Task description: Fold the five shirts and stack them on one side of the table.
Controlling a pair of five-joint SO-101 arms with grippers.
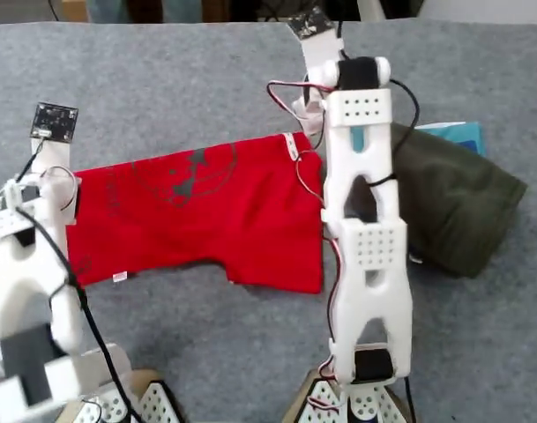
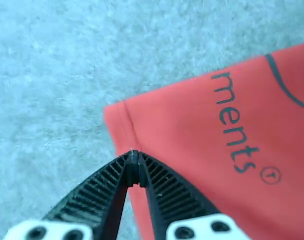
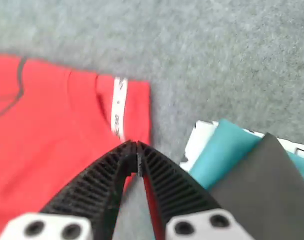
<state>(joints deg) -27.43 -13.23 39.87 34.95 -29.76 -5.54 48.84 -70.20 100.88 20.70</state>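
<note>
The grey table (image 1: 206, 352) carried a red shirt (image 1: 197, 211) spread flat. The left gripper (image 2: 133, 170) was shut just above its hem and the right gripper (image 3: 137, 157) above the table near its collar edge, both empty. Folded shirts (image 1: 453, 203) lay stacked just beyond the collar end.

A grey, felt-like cloth cover (image 1: 162, 79) is spread flat over the whole table. Its fuzzy, speckled surface is seen close up in both wrist views. Beyond its far edge, a narrow strip of the room is seen. A tan wooden piece (image 1: 72, 8) and a pale white surface (image 1: 488, 8) are shown there, too blurred to be identified.
</note>
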